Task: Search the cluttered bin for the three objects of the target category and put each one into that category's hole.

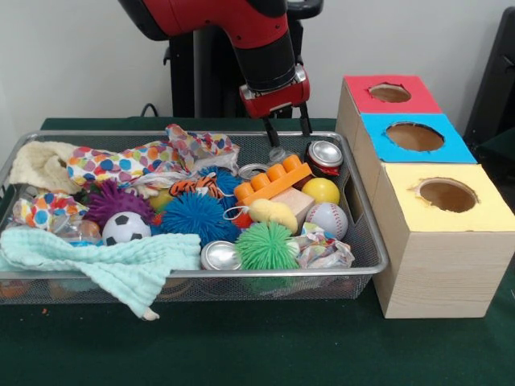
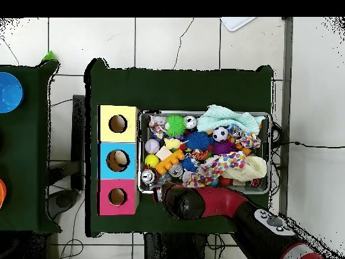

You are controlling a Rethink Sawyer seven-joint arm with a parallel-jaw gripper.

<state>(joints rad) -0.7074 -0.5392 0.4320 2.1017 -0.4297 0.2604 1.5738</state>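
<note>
Gripper (image 1: pixel 286 134) hangs over the cluttered bin (image 1: pixel 366 233) upper right of frame, jaws apart, empty, tips near a silver can (image 1: pixel 325 154), possibly touching something small.

Lab: pedestal robot arm (image 1: pixel 241 32), tiled floor (image 2: pixel 175 47)

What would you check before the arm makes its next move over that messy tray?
1. Tool open: ok, its two prongs stand apart, nothing between them.
2. Tool inside the bin: ok, it hangs at the far right corner, just above the toys.
3. What lies under it: ok, a clear plastic piece is there, not the silver can.
4. Clear container in sight: ok, another crinkly piece shows near the soccer ball, at the opposite end of the bin.
5. Blue box's hole free: cannot tell; the overhead view shows something pale inside.
6. Other containers: cannot tell, the cloth may cover some.
</note>
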